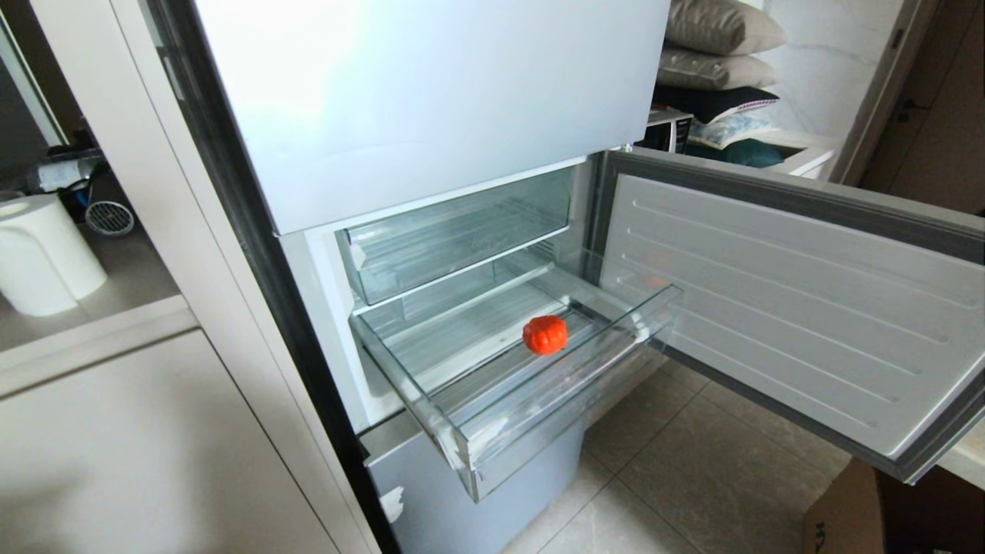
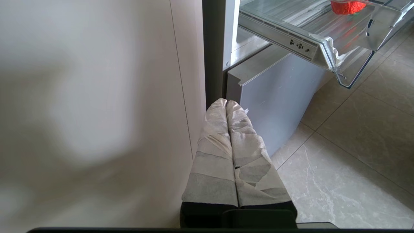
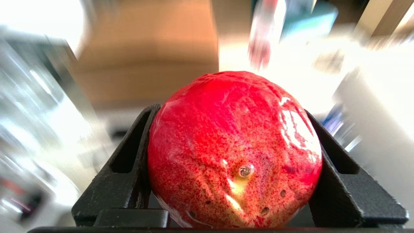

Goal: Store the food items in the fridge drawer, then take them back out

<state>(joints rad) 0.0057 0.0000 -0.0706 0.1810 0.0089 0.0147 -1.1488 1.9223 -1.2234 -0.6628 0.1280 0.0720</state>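
Right gripper (image 3: 234, 142) clamps the smooth red fruit (image 3: 234, 152) between its black fingers; surroundings too blurred to place it. Bumpy orange-red fruit (image 1: 545, 335) sits in the pulled-out fridge drawer (image 1: 539, 415). Left gripper (image 2: 226, 105) closed, empty, low beside the fridge.

Head camera looking down and forward at open fridge, pulled-out fridge drawer (image 1: 492, 385) mid-frame. Left wrist camera sitting low, looking past left gripper (image 2: 226, 105) and down at same drawer (image 2: 291, 38), sharing orange-red fruit (image 1: 545, 335) (image 2: 347, 6). Right wrist camera pressing close on red fruit (image 3: 234, 152), background blurring.
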